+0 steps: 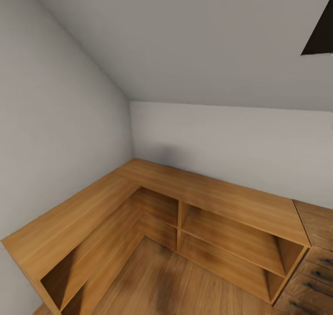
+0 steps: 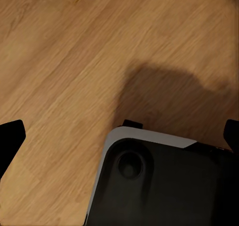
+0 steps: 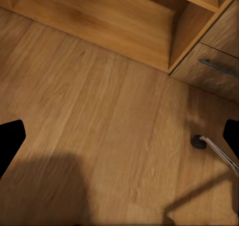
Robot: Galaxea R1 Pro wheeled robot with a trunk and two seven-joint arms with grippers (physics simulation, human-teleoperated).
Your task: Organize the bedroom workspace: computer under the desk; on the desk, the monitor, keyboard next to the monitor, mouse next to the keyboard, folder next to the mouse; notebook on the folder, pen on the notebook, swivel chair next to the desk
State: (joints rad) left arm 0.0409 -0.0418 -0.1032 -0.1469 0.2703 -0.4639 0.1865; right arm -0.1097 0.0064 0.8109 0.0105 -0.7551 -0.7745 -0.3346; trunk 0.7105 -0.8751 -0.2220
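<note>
A black caster (image 3: 198, 142) on a shiny metal leg (image 3: 220, 155) stands on the wood floor in the right wrist view; it looks like part of the swivel chair's base, and the rest of the chair is out of frame. My right gripper (image 3: 119, 136) hangs open above the bare floor, a dark fingertip at each side edge of its view. My left gripper (image 2: 119, 136) is open too, over the floor and just above my own black, white-edged base (image 2: 159, 181). The desk, computer, monitor, keyboard, mouse, folder, notebook and pen are out of view.
A low L-shaped light-wood shelf unit (image 1: 185, 190) fills the room corner under a sloped ceiling. A wooden chest of drawers (image 1: 317, 259) with dark handles adjoins its right end and also appears as a drawer front (image 3: 214, 66). A dark triangular shape (image 1: 321, 33) sits at the upper right.
</note>
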